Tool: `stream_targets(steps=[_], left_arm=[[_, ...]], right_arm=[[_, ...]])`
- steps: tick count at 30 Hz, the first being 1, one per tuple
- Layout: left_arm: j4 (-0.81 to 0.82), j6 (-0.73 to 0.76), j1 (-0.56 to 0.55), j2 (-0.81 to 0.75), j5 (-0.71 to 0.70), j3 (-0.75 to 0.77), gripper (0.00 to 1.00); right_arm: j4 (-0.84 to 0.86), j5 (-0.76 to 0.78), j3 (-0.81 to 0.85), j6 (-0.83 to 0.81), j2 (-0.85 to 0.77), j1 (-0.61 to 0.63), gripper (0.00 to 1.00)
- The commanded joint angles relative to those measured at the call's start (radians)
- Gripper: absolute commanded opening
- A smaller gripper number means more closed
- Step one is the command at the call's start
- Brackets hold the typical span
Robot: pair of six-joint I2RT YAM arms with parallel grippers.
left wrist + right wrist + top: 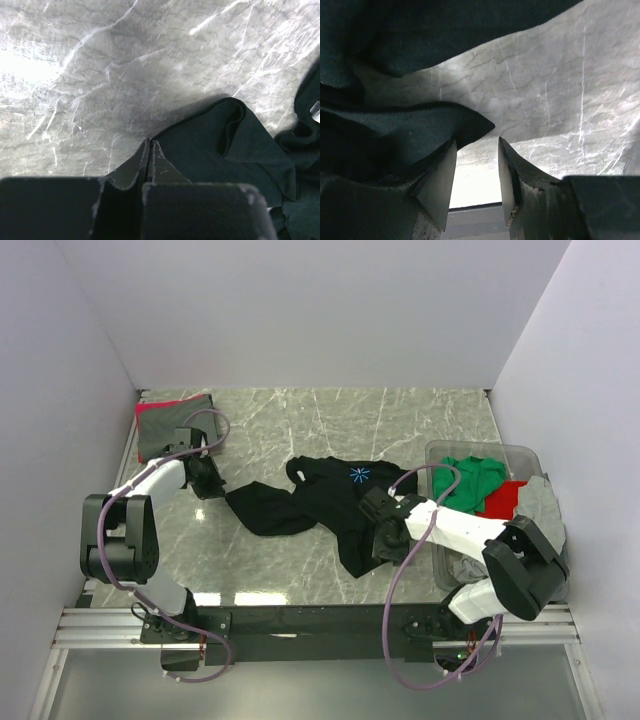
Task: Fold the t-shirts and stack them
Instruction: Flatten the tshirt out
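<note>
The left gripper (149, 150) is pressed together, its tips right at the edge of the black t-shirt (325, 502), which lies crumpled in the middle of the counter (300, 420). The right gripper (477, 142) stands apart at the shirt's near-right folds, with nothing between its jaws. At the right, the bin (440, 452) holds a green t-shirt (470, 480), a red t-shirt (505, 498) and a grey t-shirt (541, 502).

black t-shirt (320, 502), green t-shirt (472, 478), grey marbled table (300, 420)

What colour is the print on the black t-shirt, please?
Pale blue print, best seen in the top external view.
</note>
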Motion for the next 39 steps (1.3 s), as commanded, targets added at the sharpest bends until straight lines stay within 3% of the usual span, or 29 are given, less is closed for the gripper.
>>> stream_targets(steps=[1,13,39], left_arm=[[0.006,0.018,0.007,-0.044,-0.006,0.005,0.0],[0.009,0.016,0.008,-0.036,0.001,0.005,0.0],[0.009,0.018,0.008,-0.022,0.003,0.012,0.0]], right_arm=[[0.02,0.047,0.02,-0.016,0.006,-0.019,0.45],[0.159,-0.028,-0.044,-0.092,-0.012,-0.08,0.45],[0.178,-0.127,-0.078,-0.167,-0.029,-0.146,0.44]])
